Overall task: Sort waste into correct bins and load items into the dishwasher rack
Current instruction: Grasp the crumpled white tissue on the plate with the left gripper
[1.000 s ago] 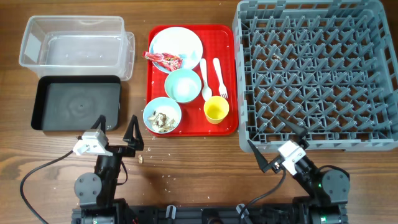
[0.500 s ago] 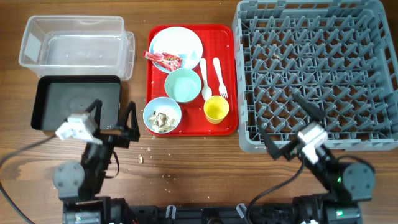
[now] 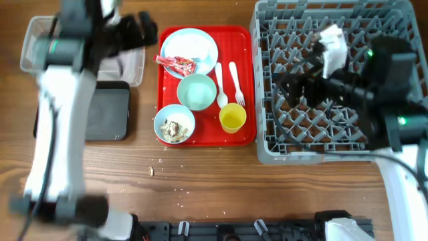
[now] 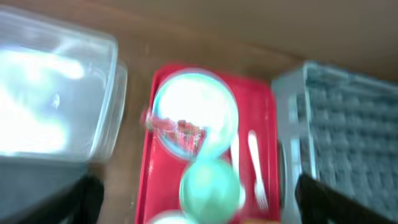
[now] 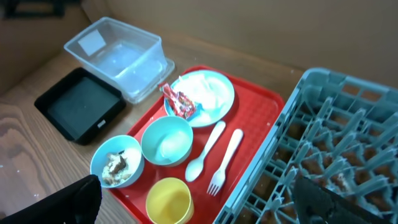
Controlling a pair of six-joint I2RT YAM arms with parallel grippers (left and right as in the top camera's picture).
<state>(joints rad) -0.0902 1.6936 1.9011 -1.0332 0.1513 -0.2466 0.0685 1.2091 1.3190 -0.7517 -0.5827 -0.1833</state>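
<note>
Both arms stand high over the desk (image 3: pixel 200 194); nothing is gripped.

Left tool (image 4: pixel 200 200): fingers spread wide, only the tips showing at the lower corners of its wrist view. Right tool (image 5: pixel 202 200): likewise spread, carrying nothing.

Everything is unsorted on the red tray (image 3: pixel 247 40):
- red wrapper (image 3: pixel 176 63) on the near-left rim of the plate (image 3: pixel 194 45)
- empty bowl (image 3: pixel 196 92) just behind the bowl of scraps (image 3: pixel 174 124)
- yellow cup (image 3: pixel 232 118) at the near-right corner
- spoon (image 3: pixel 219 84) and fork (image 3: pixel 236 84) side by side, handles pointing away from you
- the plate's middle looks white, possibly the tissue, but the views are too soft to be sure

The rack (image 3: pixel 334 140) holds no dishes. The clear tub (image 5: pixel 118 53) and black tray (image 5: pixel 78 102) look unloaded.

Relation that matters: the wrapper lies just right of the left tool in the overhead view and nearly dead ahead in the left wrist view. Its long axis runs roughly across the tray. Your left arm is the nearer one, and both bins sit on its side. I judge the wrapper the natural first pick; close the fingers across its short width.

Pose: the left arm reaches out over the tub and black tray, heavily blurred, with the wrist looking down on the plate. The right arm hangs above the rack, its camera looking leftward over the tray.
</note>
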